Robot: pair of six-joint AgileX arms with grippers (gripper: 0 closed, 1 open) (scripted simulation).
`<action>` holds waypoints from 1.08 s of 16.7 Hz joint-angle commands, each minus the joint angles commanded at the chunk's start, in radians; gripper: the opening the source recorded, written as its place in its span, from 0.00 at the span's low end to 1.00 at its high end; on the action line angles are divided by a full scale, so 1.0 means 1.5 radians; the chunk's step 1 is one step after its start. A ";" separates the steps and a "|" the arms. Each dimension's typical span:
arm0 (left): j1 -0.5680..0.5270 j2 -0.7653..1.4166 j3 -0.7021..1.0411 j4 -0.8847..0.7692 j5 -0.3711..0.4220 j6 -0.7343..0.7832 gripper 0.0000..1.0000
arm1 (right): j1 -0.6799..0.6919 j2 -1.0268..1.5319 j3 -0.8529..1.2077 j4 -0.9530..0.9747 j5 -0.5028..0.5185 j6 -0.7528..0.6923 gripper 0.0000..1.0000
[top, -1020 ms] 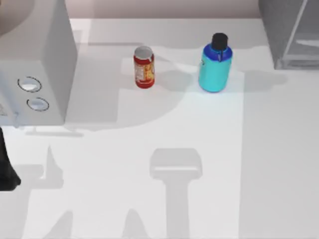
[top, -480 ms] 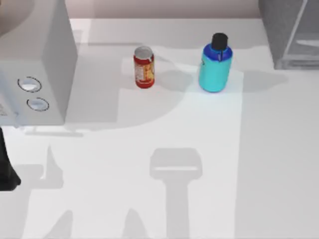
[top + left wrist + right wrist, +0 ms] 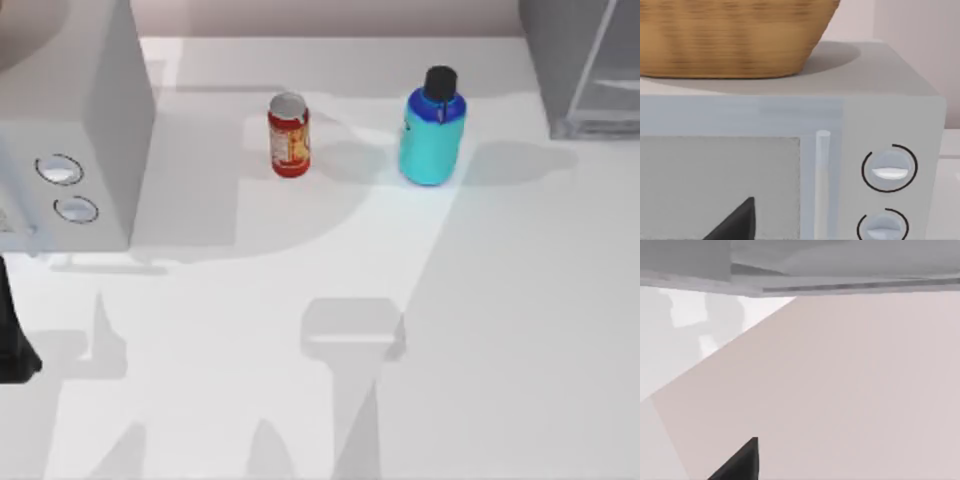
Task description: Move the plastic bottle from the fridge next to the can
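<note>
Honestly, whether either pair of fingers is open or closed cannot be told: all that shows of them is a dark pointed tip. One such fingertip pokes into the left wrist view, in front of the white box with two round dials, which carries a woven basket on its roof. Another dark fingertip sits in the right wrist view, against a pale pinkish surface with a grey edge of the fridge above it. From above, a black piece of the left arm sits at the table's left edge, below the dial box.

Out on the white table, the plastic bottle stands upright, black cap up, outside the fridge, which fills the far right corner. The can stands upright to the bottle's left, near it but with a clear gap between them. Nothing grips either one. Both sit along the far side of the table, between the dial box and the fridge.
</note>
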 joint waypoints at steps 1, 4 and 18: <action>0.000 0.000 0.000 0.000 0.000 0.000 1.00 | 0.017 -0.003 -0.005 0.005 0.013 -0.102 1.00; 0.000 0.000 0.000 0.000 0.000 0.000 1.00 | 0.074 -0.012 -0.024 0.019 0.053 -0.439 1.00; 0.000 0.000 0.000 0.000 0.000 0.000 1.00 | 0.345 -0.046 -0.136 0.085 0.244 -2.141 1.00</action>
